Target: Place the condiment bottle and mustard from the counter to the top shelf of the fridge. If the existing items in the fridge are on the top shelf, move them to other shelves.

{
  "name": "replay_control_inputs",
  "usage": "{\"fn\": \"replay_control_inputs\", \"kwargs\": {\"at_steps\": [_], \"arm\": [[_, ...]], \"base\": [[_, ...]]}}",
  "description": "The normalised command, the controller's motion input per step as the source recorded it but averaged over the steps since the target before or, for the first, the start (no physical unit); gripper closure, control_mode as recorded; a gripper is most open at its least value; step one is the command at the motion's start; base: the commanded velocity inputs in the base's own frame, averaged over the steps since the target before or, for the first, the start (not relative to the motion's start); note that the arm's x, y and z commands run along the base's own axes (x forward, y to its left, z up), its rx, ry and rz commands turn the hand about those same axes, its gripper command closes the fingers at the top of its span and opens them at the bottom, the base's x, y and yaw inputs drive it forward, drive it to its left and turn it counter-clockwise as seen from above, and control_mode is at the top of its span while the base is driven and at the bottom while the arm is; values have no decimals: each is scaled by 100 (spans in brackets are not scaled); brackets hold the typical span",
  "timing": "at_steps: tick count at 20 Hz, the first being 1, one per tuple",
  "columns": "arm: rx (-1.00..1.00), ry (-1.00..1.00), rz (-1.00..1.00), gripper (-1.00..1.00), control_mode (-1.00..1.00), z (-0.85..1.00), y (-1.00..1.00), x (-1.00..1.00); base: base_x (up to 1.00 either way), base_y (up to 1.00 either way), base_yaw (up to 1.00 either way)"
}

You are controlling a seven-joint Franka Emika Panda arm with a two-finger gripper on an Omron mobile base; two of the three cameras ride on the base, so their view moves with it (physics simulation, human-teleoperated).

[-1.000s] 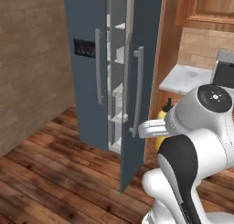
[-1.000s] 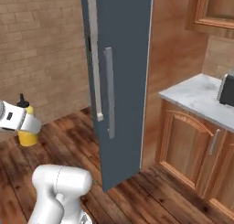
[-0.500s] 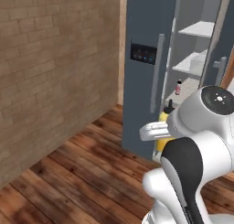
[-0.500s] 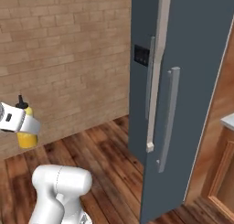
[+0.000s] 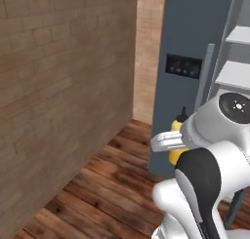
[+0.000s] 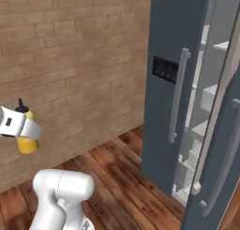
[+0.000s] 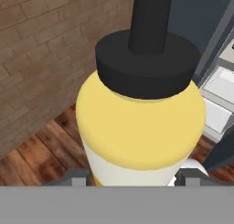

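The mustard (image 7: 141,122) is a yellow squeeze bottle with a pale band and a black nozzle. It stands upright between my gripper's (image 7: 132,178) fingers (image 7: 75,177), which are shut on its middle. The mustard (image 5: 177,152) hangs in front of the blue-grey fridge (image 5: 195,38), to the left of its open side. In the right base view my gripper (image 6: 24,130) holds the mustard (image 6: 27,143) in front of the brick wall, far left of the fridge (image 6: 171,41). White shelves (image 5: 233,74) show inside the fridge. The condiment bottle, the counter and the existing items are out of view.
A brick wall (image 5: 63,87) runs along the left. Wooden floor (image 5: 107,184) lies between it and the fridge. The fridge's left door is closed, with a dark touch panel (image 6: 165,69) and a grey handle (image 6: 177,97). The right door (image 6: 220,158) stands open towards me.
The whole picture has shifted, so the base has moved: the fridge slid right in the left base view and the brick wall came in. The mustard stays in my gripper.
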Motion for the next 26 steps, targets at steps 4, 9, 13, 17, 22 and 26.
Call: {"fn": "replay_control_inputs", "kwargs": {"at_steps": [4,9,13,17,22,26], "arm": [[0,0,0,100,100,0,0,0],[0,0,0,100,100,0,0,0],[0,0,0,100,100,0,0,0],[0,0,0,100,100,0,0,0],[0,0,0,100,100,0,0,0],[0,0,0,100,100,0,0,0]], "base": [[91,68,-59],[70,28,-63],[69,0,-58],[64,-28,-51],[64,-46,-47],[64,-6,-12]]}}
